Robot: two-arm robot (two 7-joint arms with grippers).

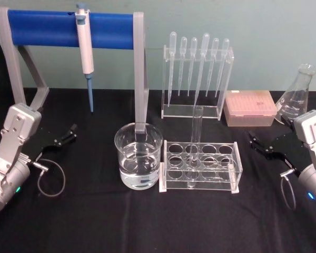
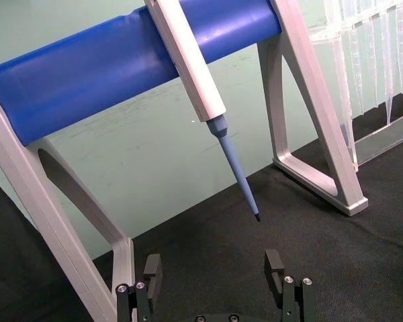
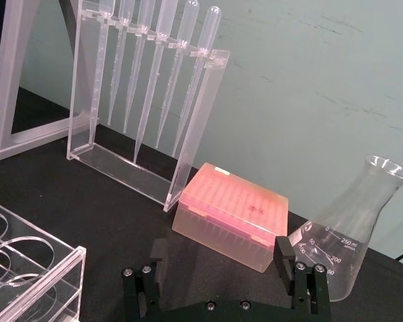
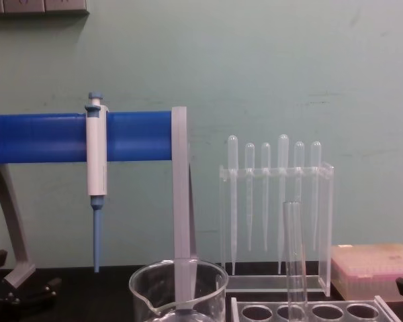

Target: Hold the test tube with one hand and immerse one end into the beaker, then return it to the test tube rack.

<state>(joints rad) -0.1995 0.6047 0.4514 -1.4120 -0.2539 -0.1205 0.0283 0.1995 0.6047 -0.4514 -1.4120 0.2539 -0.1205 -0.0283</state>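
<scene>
The test tube [image 1: 195,138] stands upright in a clear rack [image 1: 231,171] at the table's middle, and its upper part rises in the chest view [image 4: 294,255]. Just left of the rack sits the beaker [image 1: 138,156], holding clear liquid; its rim is low in the chest view [image 4: 178,285]. My left gripper [image 1: 67,134] rests open at the table's left, well away from the beaker; its fingers [image 2: 152,268] hold nothing. At the right my right gripper [image 1: 259,143] is open and empty, its fingers [image 3: 283,252] apart, a short way right of the rack.
A blue-barred stand [image 1: 68,29] with a hanging micropipette [image 1: 86,58] fills the back left. Behind the rack stands a holder of several plastic pipettes [image 1: 197,68]. A pink tip box [image 1: 250,108] and a conical flask [image 1: 296,97] sit at the back right.
</scene>
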